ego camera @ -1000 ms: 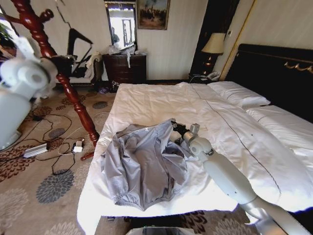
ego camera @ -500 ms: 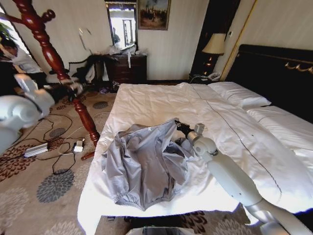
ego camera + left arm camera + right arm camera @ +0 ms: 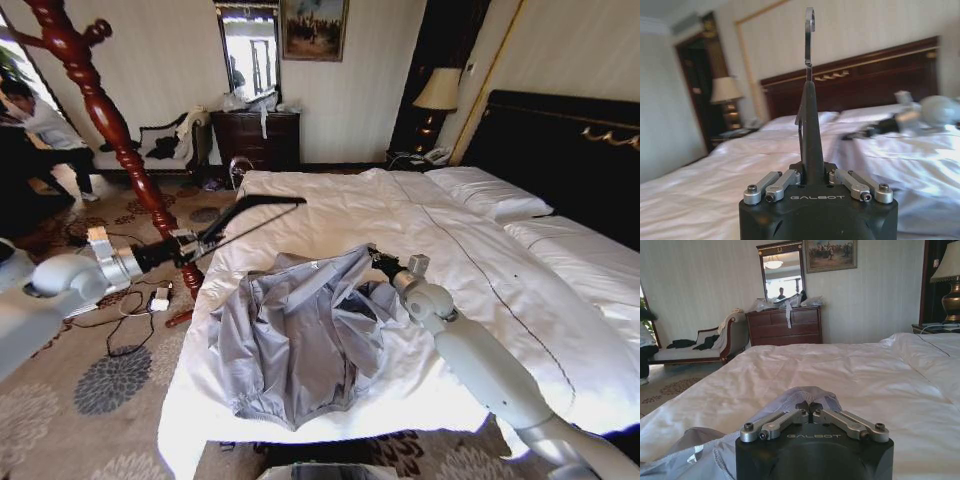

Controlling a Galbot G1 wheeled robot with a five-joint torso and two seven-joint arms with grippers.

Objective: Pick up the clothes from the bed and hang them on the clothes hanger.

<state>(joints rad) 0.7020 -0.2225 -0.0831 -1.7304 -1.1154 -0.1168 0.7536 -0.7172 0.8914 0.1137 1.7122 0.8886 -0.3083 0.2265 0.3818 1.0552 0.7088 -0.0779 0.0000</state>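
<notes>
Left gripper, clamped on the clothes hanger, swings down from beside the coat stand to the bed edge, while right gripper holds the clothes collar at about the same height as before.

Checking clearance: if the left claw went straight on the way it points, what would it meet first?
Probably the bed: the left claw, shut on the clothes hanger, points across it above the duvet, the headboard far beyond.
</notes>
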